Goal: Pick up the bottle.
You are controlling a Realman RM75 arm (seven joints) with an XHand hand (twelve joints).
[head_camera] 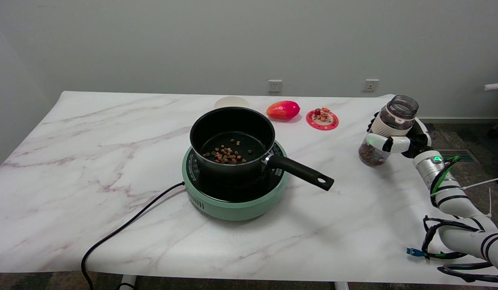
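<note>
Right hand (pixel 397 139): wrapped around the bottle at the desk's right edge — fingers across its front and behind it, holding it.
Bottle (pixel 387 131): clear, open at the top, pale band around its upper body, brown pellets in its lower part; tilted slightly, mouth leaning to the right. Whether its base touches the desk cannot be told.
Right arm (pixel 458 201): white, enters from the lower right, black cables looped around it, green light lit near the wrist.
Desk (pixel 71 169): white marble pattern with purplish veins.
Cooker (pixel 232 203): round, mint green, mid-desk; black cord (pixel 124 227) runs from its left side off the near edge.
Saucepan (pixel 232 139): black, sits on the cooker, handle pointing to the lower right; brown pellets (pixel 226 154) scattered on its bottom.
Pale round object (pixel 231 102): just behind the saucepan, mostly hidden — kind cannot be told.
Red-orange fruit-like object (pixel 283 109): behind the saucepan to its right, on the desk.
Red round coaster (pixel 322 119): just right of the fruit-like object, small figures on top.
Wall sockets (pixel 275 85): two on the rear wall.
</note>
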